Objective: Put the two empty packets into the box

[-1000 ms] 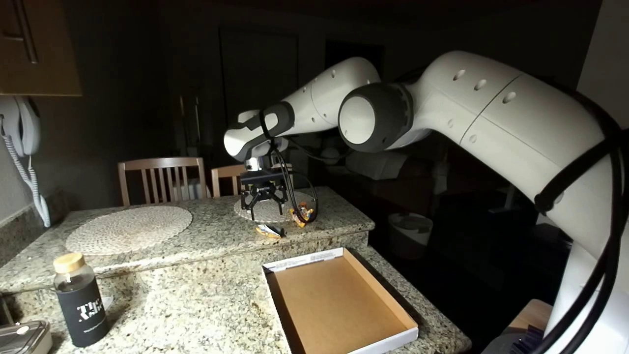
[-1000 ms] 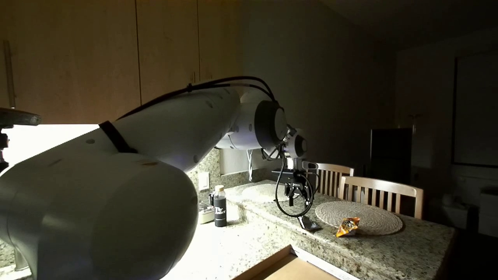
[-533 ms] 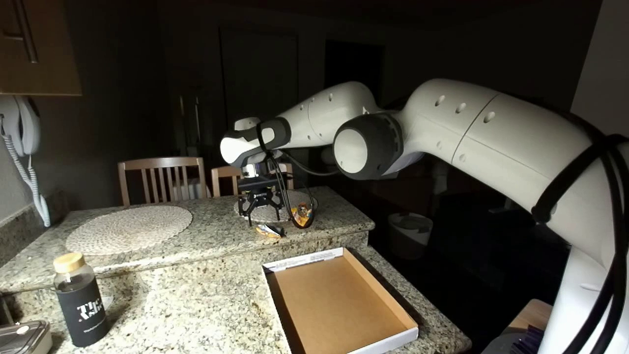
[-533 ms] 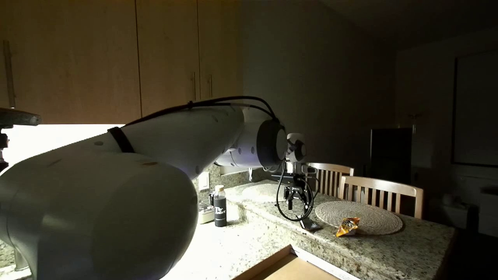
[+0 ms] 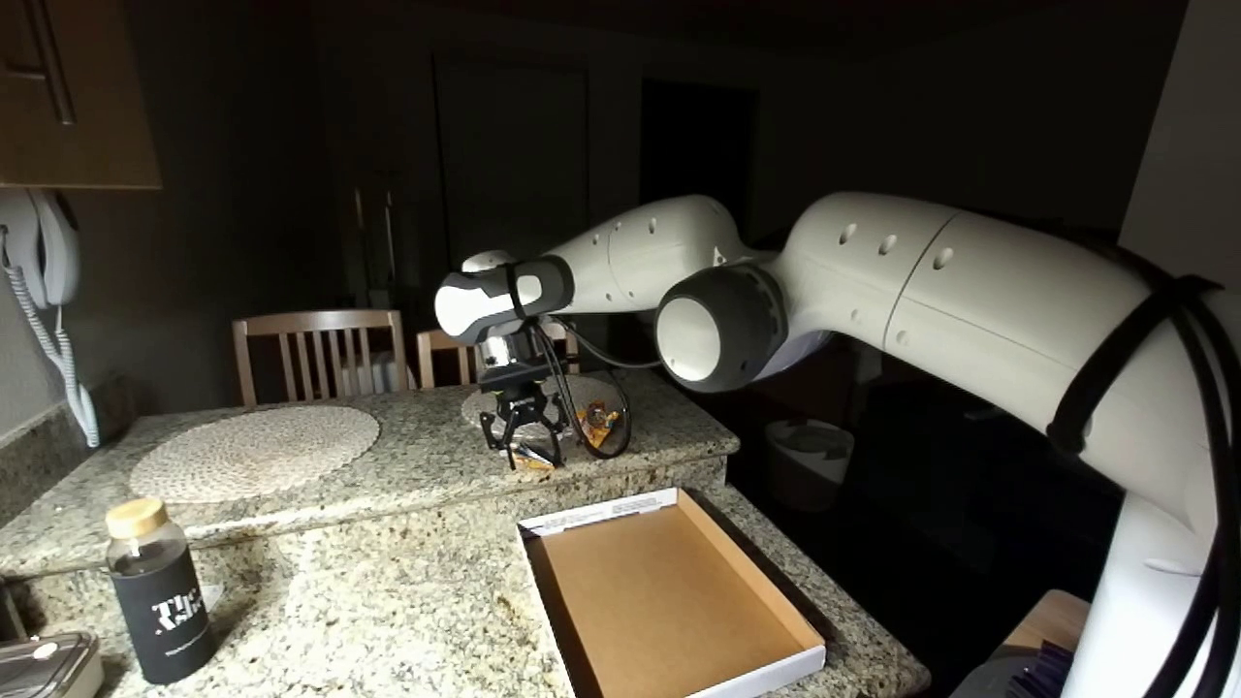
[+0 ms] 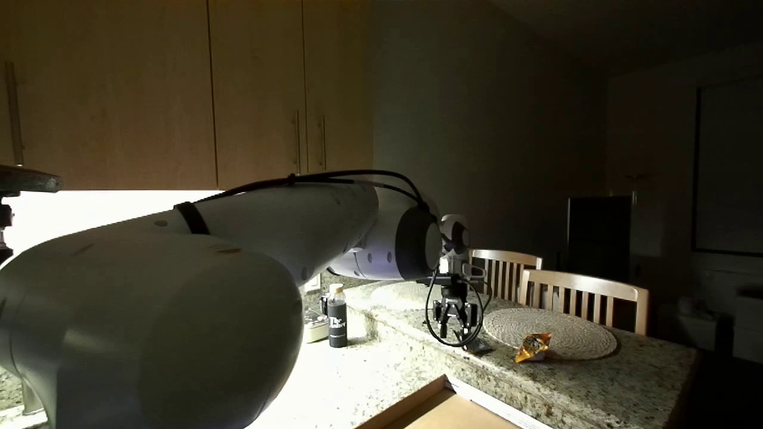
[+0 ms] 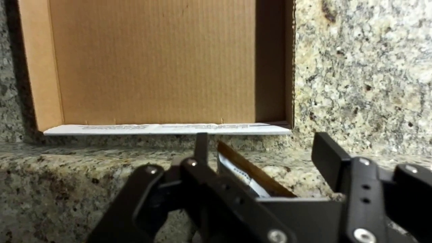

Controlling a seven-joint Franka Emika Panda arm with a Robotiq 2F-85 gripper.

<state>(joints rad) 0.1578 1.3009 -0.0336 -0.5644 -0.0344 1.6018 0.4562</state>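
My gripper [image 5: 535, 460] is open, pointing down low over the raised counter. The paler packet [image 5: 531, 457], white with an orange edge, lies between its fingers; in the wrist view the packet [image 7: 243, 172] stands nearer the left finger and is partly hidden by the gripper. I cannot tell whether a finger touches it. The yellow-orange packet [image 5: 598, 425] lies crumpled beside the gripper, partly behind a cable loop; it also shows in an exterior view [image 6: 532, 348] at a placemat's edge. The box [image 5: 669, 601], brown inside with a white rim, lies on the lower counter with nothing in it.
The raised counter's edge [image 5: 620, 479] forms a step above the box. Round placemats [image 5: 257, 451] [image 6: 572, 336] lie on the raised counter. A dark bottle [image 5: 160, 611] stands on the lower counter, with a container [image 5: 53, 669] beside it. Chairs [image 6: 587, 292] stand behind.
My gripper has come down, staying open, and shifted slightly, so that its fingers now stand around the paler packet. Both packets and the box look unmoved.
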